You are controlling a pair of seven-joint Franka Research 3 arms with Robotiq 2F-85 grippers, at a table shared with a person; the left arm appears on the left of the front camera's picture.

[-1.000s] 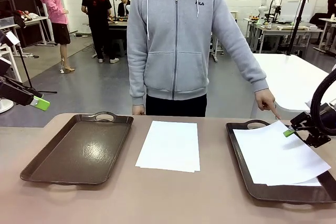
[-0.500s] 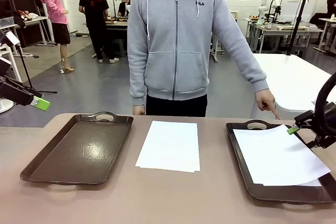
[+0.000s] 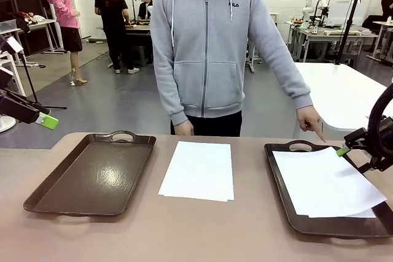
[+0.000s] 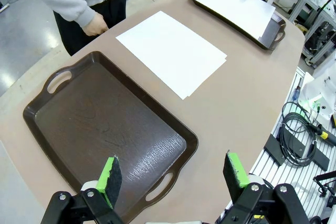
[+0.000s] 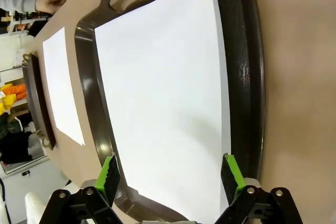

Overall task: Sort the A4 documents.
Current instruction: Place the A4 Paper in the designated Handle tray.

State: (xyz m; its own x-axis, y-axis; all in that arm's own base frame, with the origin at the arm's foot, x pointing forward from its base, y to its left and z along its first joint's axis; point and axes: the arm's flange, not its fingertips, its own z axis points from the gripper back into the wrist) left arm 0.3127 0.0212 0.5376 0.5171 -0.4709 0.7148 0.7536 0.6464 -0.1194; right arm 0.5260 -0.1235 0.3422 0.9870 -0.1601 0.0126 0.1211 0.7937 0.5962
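Thin white A4 paper sheets [image 3: 198,170]: floppy, slick, I'd pinch a corner. Left gripper [image 4: 173,174], right gripper [image 5: 170,174] both released.

The A4 documents [image 3: 198,170] at the frame's centre are plain white and unprinted, and so are the sheets [image 3: 325,182] at right. The left tray [image 3: 92,173] and right tray [image 3: 334,228] are dark glossy brown, and the left one has a faint crackled grain. The counter [image 3: 184,231] is flat beige. The person's hoodie [image 3: 206,41] is grey with white drawstrings. The left end effector [image 4: 170,174] and right end effector [image 5: 170,174] are black with bright green pads.
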